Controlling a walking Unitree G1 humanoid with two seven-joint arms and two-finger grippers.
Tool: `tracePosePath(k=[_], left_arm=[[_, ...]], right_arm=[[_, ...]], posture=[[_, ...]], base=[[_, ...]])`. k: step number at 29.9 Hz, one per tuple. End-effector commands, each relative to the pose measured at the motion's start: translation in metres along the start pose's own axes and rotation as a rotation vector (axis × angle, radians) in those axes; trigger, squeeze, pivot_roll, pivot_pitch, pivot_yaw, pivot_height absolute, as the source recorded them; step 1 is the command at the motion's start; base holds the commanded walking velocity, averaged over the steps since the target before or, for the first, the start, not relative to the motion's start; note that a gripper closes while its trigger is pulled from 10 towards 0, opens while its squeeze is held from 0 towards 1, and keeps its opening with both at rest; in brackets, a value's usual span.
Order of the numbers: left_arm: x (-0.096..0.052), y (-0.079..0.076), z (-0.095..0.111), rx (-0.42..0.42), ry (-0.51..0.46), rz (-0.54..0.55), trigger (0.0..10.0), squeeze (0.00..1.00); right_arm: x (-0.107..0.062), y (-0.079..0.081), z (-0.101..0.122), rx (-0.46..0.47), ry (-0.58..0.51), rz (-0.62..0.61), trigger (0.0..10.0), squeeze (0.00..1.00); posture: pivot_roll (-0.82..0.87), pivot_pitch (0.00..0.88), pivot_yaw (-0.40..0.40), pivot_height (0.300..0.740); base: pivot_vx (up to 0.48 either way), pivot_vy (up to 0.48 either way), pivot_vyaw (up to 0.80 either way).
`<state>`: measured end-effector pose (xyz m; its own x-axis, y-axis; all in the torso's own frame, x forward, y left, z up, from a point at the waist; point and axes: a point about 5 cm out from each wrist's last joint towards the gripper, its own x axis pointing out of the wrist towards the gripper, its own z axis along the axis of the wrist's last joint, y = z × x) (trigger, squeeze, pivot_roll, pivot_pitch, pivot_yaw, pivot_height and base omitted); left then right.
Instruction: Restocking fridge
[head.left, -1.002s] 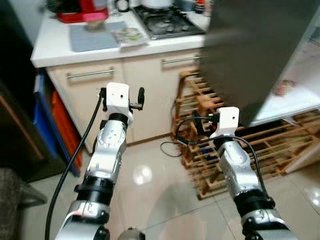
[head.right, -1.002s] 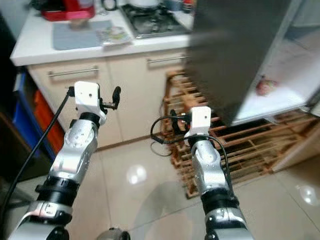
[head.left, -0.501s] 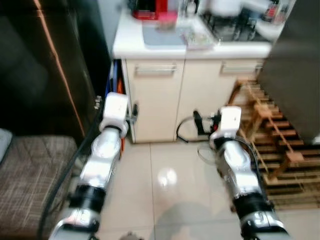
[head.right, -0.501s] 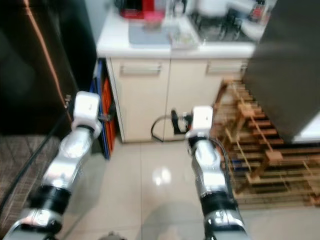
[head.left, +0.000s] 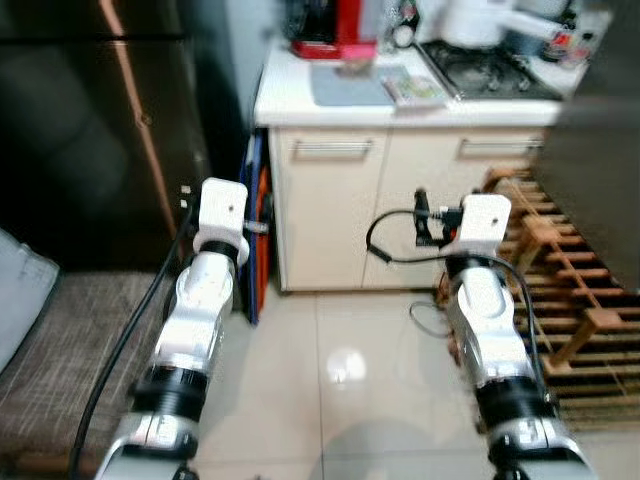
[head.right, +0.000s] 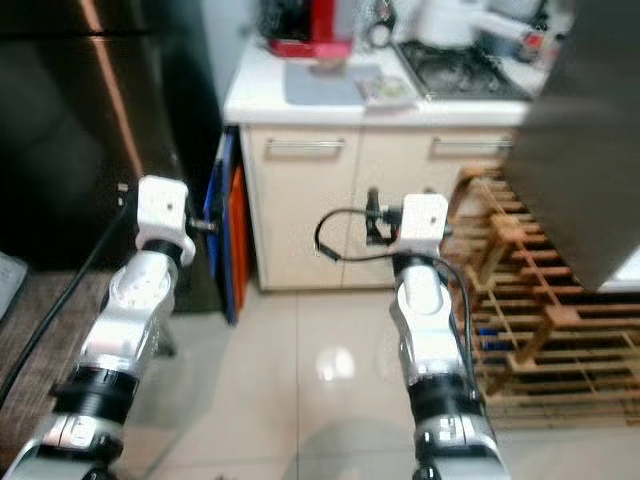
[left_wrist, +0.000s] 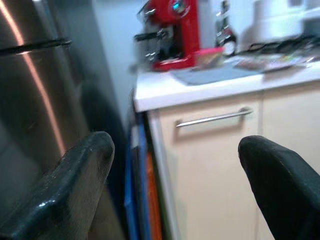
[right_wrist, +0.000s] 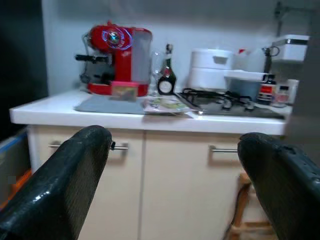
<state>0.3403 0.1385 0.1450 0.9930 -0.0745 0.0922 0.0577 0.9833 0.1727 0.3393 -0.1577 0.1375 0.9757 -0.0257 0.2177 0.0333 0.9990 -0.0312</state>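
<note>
Both arms raised forward, nothing held. Left gripper (left_wrist: 175, 190): fingers (left_wrist: 75, 185) spread wide, empty. Right gripper (right_wrist: 172, 185): fingers (right_wrist: 65, 175) spread wide too, empty.

Head view: fridge (head.left: 90, 130), dark steel, at 10–11 o'clock, door shut, copper glint down its face. Left arm (head.left: 205, 300) sits in front of its right edge; the left wrist view shows the steel side next to the left finger, not touching as far as I can tell.

Counter (head.left: 400, 105), white top, at 12 o'clock, two cream cabinet doors (head.left: 330, 210) with bar handles below. On top: red coffee machine (right_wrist: 112, 60) at the far left, grey mat (head.left: 345, 85) in front of it, a plastic packet beside the mat, dark bottle (right_wrist: 166, 80), white cooker (right_wrist: 212, 67), gas hob (head.left: 490, 75) to the right with a pot (right_wrist: 247, 82) on it.

Blue and orange flat items (head.left: 255, 230) stand in the gap between fridge and cabinet.

Wooden rack (head.left: 560, 290) at 2–3 o'clock on the floor, right arm (head.left: 490, 330) just beside it. Dark panel (head.left: 600, 170) hangs over the rack at the right edge; can't tell what it belongs to.

Glossy tile floor (head.left: 345, 390). Brown seat (head.left: 60, 350) at 8 o'clock.
</note>
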Motion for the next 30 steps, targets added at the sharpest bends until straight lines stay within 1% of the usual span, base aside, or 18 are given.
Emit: tracePosePath(k=[1, 5, 7, 8, 10, 12, 13, 17, 21, 30], left_arm=[[0.005, -0.001, 0.009, 0.005, -0.033, 0.001, 10.0, 0.00], [0.007, -0.001, 0.012, 0.010, -0.046, -0.015, 10.0, 0.00], [0.009, -0.001, 0.013, 0.011, -0.051, -0.020, 10.0, 0.00], [0.009, 0.000, 0.014, 0.012, -0.054, -0.021, 10.0, 0.00], [0.009, 0.001, 0.015, 0.017, -0.063, -0.013, 10.0, 0.00], [0.009, 0.002, 0.015, 0.020, -0.068, -0.008, 10.0, 0.00], [0.009, 0.002, 0.016, 0.023, -0.074, -0.003, 10.0, 0.00], [0.010, 0.002, 0.016, 0.020, -0.079, -0.006, 10.0, 0.00], [0.010, 0.002, 0.019, 0.010, -0.098, -0.002, 10.0, 0.00], [0.010, -0.001, 0.026, -0.001, -0.141, -0.023, 10.0, 0.00]], right_arm=[[0.001, -0.003, -0.005, 0.017, 0.039, -0.023, 10.0, 0.25], [0.001, -0.005, -0.009, 0.012, 0.056, -0.036, 10.0, 0.25], [-0.001, -0.003, -0.010, -0.007, 0.060, -0.030, 10.0, 0.25], [-0.002, -0.002, -0.010, -0.011, 0.060, -0.029, 10.0, 0.29], [-0.002, -0.001, -0.011, -0.012, 0.063, -0.028, 10.0, 0.29], [-0.003, -0.001, -0.012, -0.010, 0.066, -0.029, 10.0, 0.29], [-0.004, 0.000, -0.013, 0.002, 0.072, -0.027, 10.0, 0.28], [-0.004, 0.001, -0.013, -0.006, 0.069, -0.021, 10.0, 0.27], [-0.003, 0.002, -0.011, -0.024, 0.056, -0.014, 10.0, 0.27], [-0.002, -0.006, -0.002, -0.040, -0.005, -0.070, 10.0, 0.28]], posture=[[-0.05, 0.000, 0.014, 0.740], [-0.05, 0.000, 0.012, 0.740], [-0.06, 0.000, 0.013, 0.740], [-0.06, 0.000, 0.013, 0.740], [-0.06, 0.000, 0.014, 0.740], [-0.06, 0.000, 0.015, 0.740], [-0.06, 0.000, 0.013, 0.740], [-0.06, 0.000, 0.013, 0.740], [-0.06, 0.000, 0.008, 0.740], [-0.06, 0.000, 0.005, 0.740]], base=[[0.480, 0.000, 0.00], [0.480, 0.000, 0.00], [0.480, 0.000, 0.00], [0.480, 0.000, 0.65], [0.480, 0.000, 0.66], [0.480, 0.000, 0.68], [0.480, 0.000, 0.00], [0.480, 0.000, 0.00], [0.480, 0.000, 0.00], [0.480, 0.000, 0.00]])
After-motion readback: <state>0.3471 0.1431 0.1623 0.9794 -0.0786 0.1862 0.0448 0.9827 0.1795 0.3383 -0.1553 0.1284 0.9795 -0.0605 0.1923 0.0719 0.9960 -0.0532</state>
